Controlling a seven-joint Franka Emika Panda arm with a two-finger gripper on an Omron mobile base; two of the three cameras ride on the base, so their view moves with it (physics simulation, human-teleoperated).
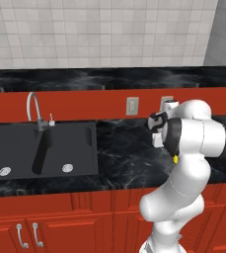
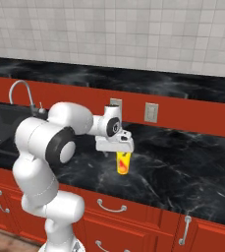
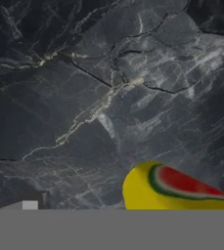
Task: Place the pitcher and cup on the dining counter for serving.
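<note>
The cup (image 2: pixel 123 163), a small yellow tumbler with a red and orange pattern, stands upright on the lower black counter (image 2: pixel 182 170). My gripper (image 2: pixel 116 149) hangs just above it, open and holding nothing. In the hand view the cup's yellow side and printed red watermelon slice sit at the bottom right, off to one side of my fingertip (image 3: pixel 30 205). A sliver of the cup (image 1: pixel 175 159) peeks out behind my arm in the left base view. The dining counter (image 1: pixel 85 79) runs behind, raised, with a red front panel. The pitcher is out of view.
A black double sink (image 1: pixel 40 148) with a curved faucet (image 1: pixel 33 106) lies to the left. Two wall outlets (image 2: pixel 151 112) sit on the red panel behind the cup. Red cabinet doors with handles (image 2: pixel 109 206) run below the counter edge.
</note>
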